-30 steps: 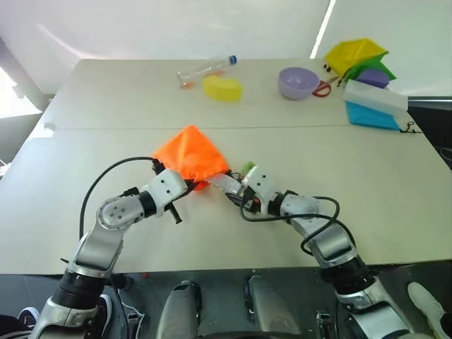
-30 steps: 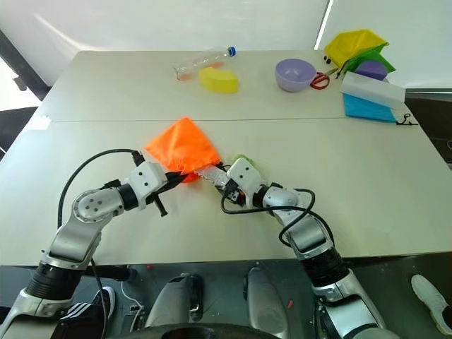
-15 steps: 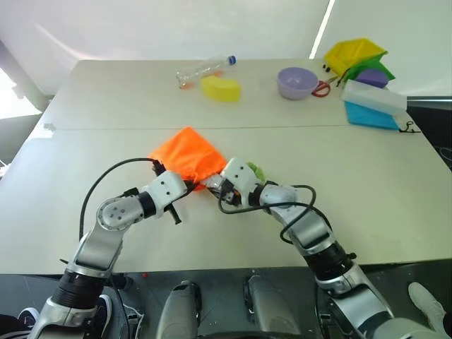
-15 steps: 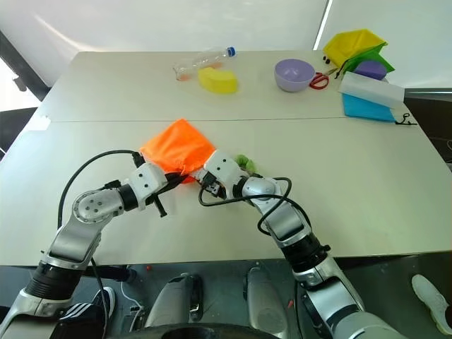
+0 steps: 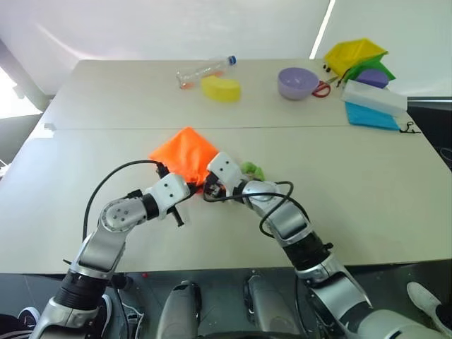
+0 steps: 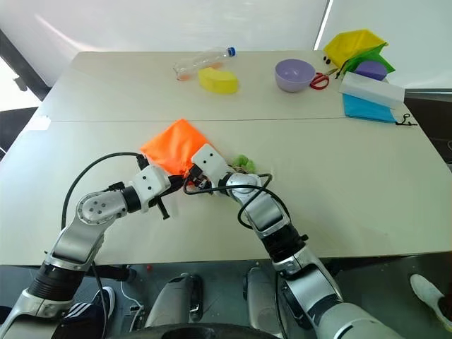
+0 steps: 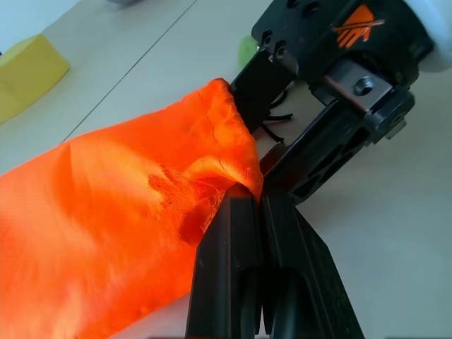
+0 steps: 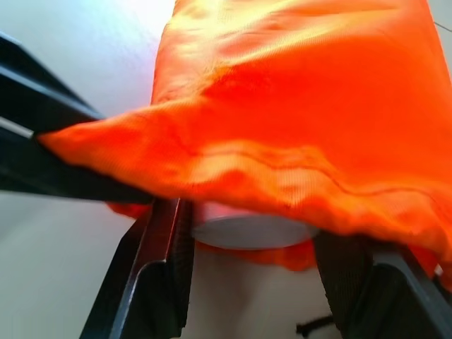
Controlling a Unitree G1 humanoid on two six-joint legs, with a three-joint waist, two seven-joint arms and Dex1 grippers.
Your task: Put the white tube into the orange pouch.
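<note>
White tube [image 8: 251, 231] is gripped between the right gripper's [image 8: 254, 282] fingers [image 8: 159, 261], its round end showing under the hem of the orange pouch [image 5: 185, 155], at the pouch's mouth. On the left, the left gripper [image 7: 247, 205] is seen with its fingers [image 7: 226, 268] clenched on the hem of the pouch, which is held lifted at the front of the table [image 5: 367, 183]. The rest of the pouch is spread on the table behind the two grippers. A crumpled green thing [image 5: 252, 170] is seen just right of the right gripper.
</note>
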